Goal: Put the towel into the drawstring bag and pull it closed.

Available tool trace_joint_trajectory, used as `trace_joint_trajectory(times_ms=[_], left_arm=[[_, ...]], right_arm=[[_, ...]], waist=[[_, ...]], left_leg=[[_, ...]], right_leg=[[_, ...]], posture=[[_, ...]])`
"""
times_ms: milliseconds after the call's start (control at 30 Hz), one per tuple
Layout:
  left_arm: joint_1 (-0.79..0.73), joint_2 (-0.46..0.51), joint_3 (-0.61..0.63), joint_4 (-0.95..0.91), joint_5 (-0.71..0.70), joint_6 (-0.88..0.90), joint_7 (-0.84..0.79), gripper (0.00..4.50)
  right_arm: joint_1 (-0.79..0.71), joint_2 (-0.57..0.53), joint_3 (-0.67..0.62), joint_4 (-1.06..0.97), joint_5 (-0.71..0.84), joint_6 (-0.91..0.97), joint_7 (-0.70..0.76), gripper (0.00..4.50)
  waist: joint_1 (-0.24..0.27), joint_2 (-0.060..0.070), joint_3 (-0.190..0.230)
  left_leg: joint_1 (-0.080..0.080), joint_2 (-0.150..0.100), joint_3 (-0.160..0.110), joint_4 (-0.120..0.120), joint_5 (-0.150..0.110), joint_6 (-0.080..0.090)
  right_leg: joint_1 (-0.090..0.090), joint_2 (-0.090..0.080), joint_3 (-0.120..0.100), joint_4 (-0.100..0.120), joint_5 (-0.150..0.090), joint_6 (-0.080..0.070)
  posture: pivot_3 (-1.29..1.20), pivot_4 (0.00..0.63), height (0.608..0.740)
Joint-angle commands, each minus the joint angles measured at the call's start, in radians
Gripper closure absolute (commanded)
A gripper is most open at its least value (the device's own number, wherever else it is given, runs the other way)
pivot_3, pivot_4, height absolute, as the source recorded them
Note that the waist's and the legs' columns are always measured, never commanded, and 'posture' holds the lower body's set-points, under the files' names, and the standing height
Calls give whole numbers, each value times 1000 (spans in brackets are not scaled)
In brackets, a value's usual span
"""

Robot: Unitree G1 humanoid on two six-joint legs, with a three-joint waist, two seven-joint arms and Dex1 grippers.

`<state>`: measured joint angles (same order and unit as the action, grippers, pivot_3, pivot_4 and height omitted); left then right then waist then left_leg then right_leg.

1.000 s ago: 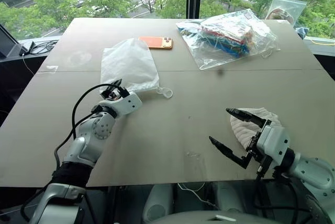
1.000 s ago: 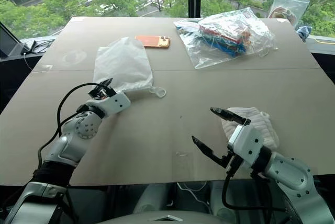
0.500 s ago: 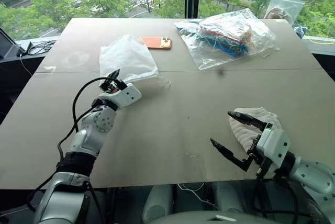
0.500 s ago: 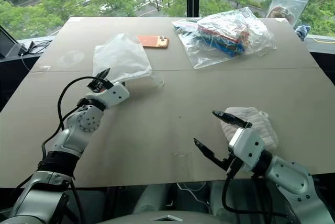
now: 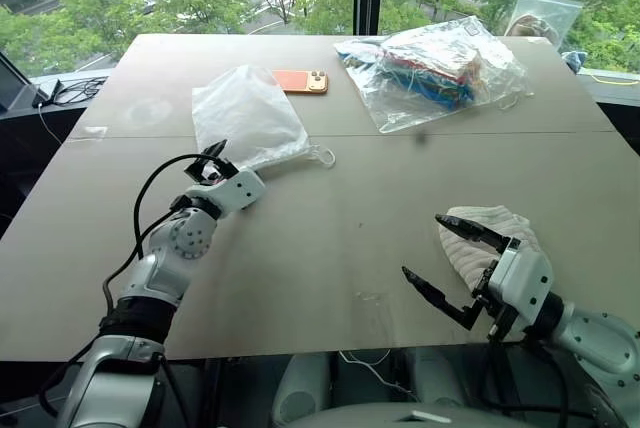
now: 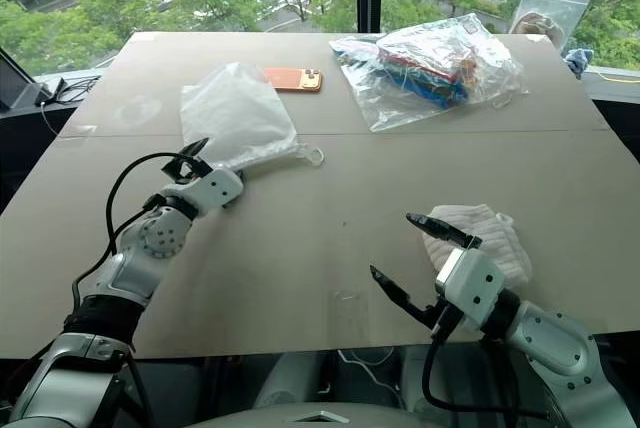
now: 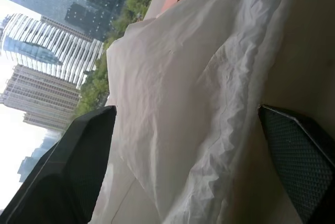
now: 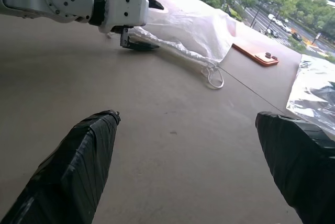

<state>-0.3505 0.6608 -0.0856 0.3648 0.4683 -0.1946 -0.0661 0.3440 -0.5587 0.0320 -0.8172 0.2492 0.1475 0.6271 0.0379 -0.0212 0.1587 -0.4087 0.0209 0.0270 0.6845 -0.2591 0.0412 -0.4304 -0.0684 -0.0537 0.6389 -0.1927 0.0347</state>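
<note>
- Looking at where things sit: my left claw (image 5: 212,160) is right at the near edge of the drawstring bag (image 5: 247,118), jaws spread wide with that crumpled edge between them in the left wrist view, nothing pinched.
- Bag lies flat on the counter (image 5: 330,218), long axis running away from me toward the orange phone (image 5: 298,81). Its gathered mouth and the looped cord (image 5: 322,156) are at the near end, pointing toward my right.
- My right claw (image 5: 438,254) is also wide open and holding nothing, hovering low near me with the towel (image 5: 487,238) just behind it, lumpy and off-white. The upper finger looks very close to it, can't tell if it's touching.
- So the relation that matters: towel is on my right, bag mouth on my left, well apart across the counter. Right arm is clearly nearer the towel, left nearer the bag.
- My guess: left pins or lifts the mouth, right brings the towel across.
- The clear plastic bag (image 5: 432,66) with colourful stuff at the far side isn't part of this.
</note>
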Motion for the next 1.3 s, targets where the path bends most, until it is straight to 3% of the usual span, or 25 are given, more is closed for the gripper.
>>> trace_joint_trajectory(times_ms=[33,400,700,800,967,1000,1033,1067,1133,1300], left_arm=[[-35,1,5,16,26,-7,52,37],[-86,-19,-11,77,63,-1,103,37],[-299,-100,-119,362,139,27,163,37],[-376,-124,-137,468,123,19,133,807],[-432,-137,-84,529,-5,40,-55,3231],[-439,-138,-55,523,-53,62,-109,3669],[-443,-145,-17,504,-122,89,-185,3813],[-449,-152,23,471,-202,141,-282,4453],[-460,-152,78,400,-314,248,-423,4481],[-461,-100,169,125,-593,700,-745,4481]], right_arm=[[-6,-3,-3,-43,8,-13,-1,0],[12,-5,-11,-54,10,-11,-3,0],[1,-5,0,-35,0,-8,-2,0],[-2,-8,-4,-38,0,16,-8,0],[7,-21,-28,-69,-25,112,-53,0],[10,-18,-40,-82,-24,150,-75,0],[11,-14,-56,-93,-15,186,-95,0],[10,-14,-78,-96,4,219,-103,0],[7,-17,-141,-86,87,269,-88,0],[-7,-37,-311,-25,102,344,-119,0]], waist=[[0,0,0],[0,0,0],[2,-1,-1],[2,-2,-1],[2,-1,-1],[2,-1,-1],[2,-1,-1],[2,-1,-1],[2,-2,-1],[-6,-5,1]], left_leg=[[0,0,0,0,0,0],[0,0,0,0,0,0],[0,-2,0,1,0,0],[0,-2,3,1,0,0],[0,-2,5,1,0,0],[0,-2,5,1,0,0],[0,-2,5,1,0,0],[0,-2,5,1,0,0],[-1,-2,5,2,0,0],[-5,-2,4,4,0,0]], right_leg=[[0,0,0,0,0,0],[0,0,0,0,0,0],[1,0,0,0,2,4],[1,0,-1,0,2,4],[1,0,-1,0,2,4],[1,0,-1,1,2,4],[1,0,-1,1,2,4],[1,0,-1,1,2,4],[1,-1,-1,1,1,2],[-1,-1,-1,1,1,0]], posture=[[0,150,740],[0,150,740],[0,150,740],[0,150,740],[0,150,740],[0,150,740],[0,150,740],[0,150,740],[0,150,740],[0,150,740]])
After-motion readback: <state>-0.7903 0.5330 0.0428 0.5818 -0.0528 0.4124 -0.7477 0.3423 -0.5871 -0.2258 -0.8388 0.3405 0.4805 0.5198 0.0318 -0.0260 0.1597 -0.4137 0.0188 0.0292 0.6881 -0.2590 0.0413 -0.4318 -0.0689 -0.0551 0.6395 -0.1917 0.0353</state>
